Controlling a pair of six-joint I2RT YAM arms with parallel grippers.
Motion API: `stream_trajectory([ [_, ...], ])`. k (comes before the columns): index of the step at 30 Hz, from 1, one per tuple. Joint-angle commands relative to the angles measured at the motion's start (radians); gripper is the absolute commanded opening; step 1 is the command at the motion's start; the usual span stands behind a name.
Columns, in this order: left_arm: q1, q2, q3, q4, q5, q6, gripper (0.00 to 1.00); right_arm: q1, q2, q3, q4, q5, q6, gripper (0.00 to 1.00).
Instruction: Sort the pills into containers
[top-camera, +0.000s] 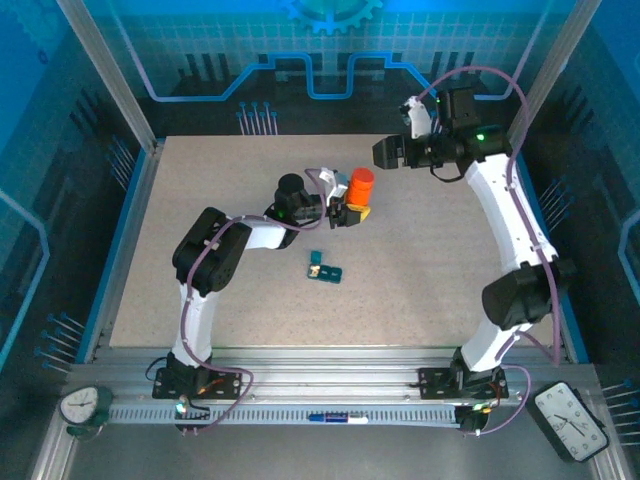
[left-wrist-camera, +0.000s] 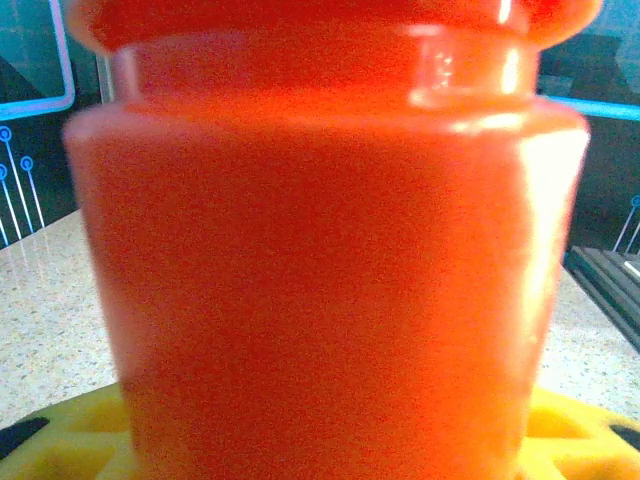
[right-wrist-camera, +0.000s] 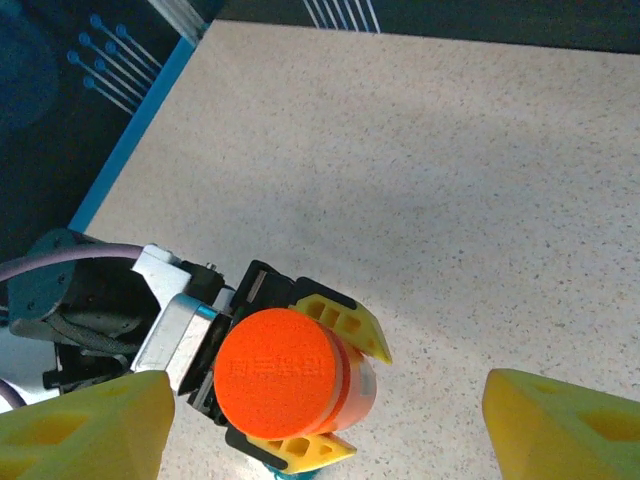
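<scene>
An orange bottle (top-camera: 361, 186) with an orange cap (right-wrist-camera: 278, 372) is held upright above mid-table. My left gripper (top-camera: 356, 209) is shut on its body, and its yellow fingers (right-wrist-camera: 340, 318) clamp it from both sides. Up close, the bottle (left-wrist-camera: 320, 260) blocks most of the left wrist view, with yellow fingers (left-wrist-camera: 60, 445) below it. My right gripper (top-camera: 386, 152) hovers open above and behind the bottle. Its yellow fingertips (right-wrist-camera: 90, 430) are spread wide and hold nothing. The dark-teal container (top-camera: 324, 268) lies on the table just in front of the bottle. The pills are hidden.
The speckled table (top-camera: 440, 260) is bounded by a blue rim and aluminium frame posts (top-camera: 110, 75). Gauges and a pen lie on the front rail (top-camera: 335, 415), outside the work surface.
</scene>
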Motion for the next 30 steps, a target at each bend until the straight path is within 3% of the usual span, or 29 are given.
stream_trajectory([
  [1, 0.003, -0.041, -0.004, -0.002, 0.011, 0.068, 0.0, 0.024, 0.05, 0.084, -0.2, -0.038, -0.138, 0.82],
  [21, -0.007, -0.053, 0.01, -0.048, 0.05, 0.072, 0.0, 0.107, 0.168, 0.175, -0.275, 0.023, -0.196, 0.81],
  [30, -0.012, -0.059, 0.012, -0.054, 0.051, 0.072, 0.0, 0.116, 0.193, 0.179, -0.274, 0.038, -0.189, 0.75],
])
